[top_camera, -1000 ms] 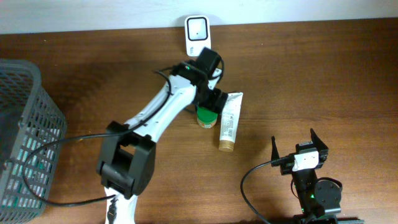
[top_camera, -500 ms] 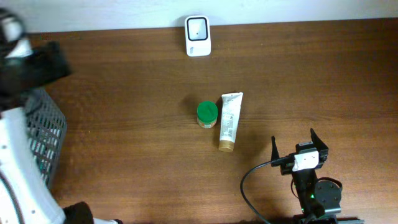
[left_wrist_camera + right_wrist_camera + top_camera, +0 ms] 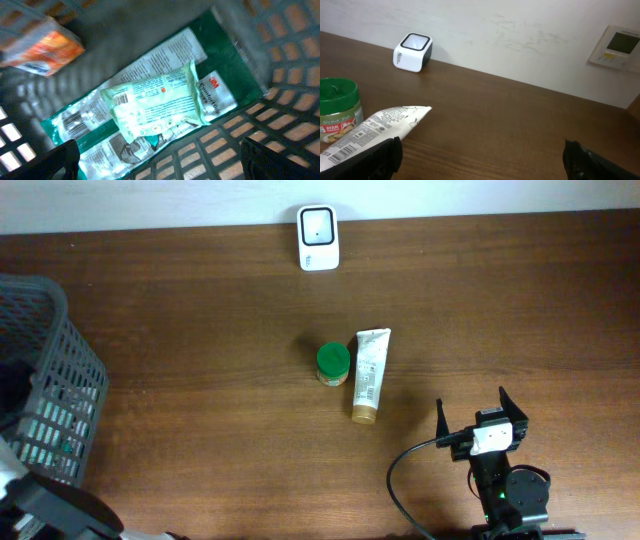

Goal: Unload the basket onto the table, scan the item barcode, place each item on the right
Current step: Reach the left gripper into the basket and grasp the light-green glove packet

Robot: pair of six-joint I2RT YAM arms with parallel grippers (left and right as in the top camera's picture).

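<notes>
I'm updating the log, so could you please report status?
Left jaws open over packets in basket. Right jaws open, empty. Tube, jar on table; scanner unobstructed.

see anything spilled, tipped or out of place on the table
Nothing stands out. The green-lidded jar stands upright beside the tube, which lies flat, and the white scanner sits at the back edge of the table. No spill shows.

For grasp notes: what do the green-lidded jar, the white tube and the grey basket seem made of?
Green-lidded round jar: likely plastic, matte lid, paper-like label.
White squeeze tube with tan cap: soft plastic, seemingly; flat crimped end.
Grey lattice basket: probably moulded plastic, matte, thick grid walls.
</notes>
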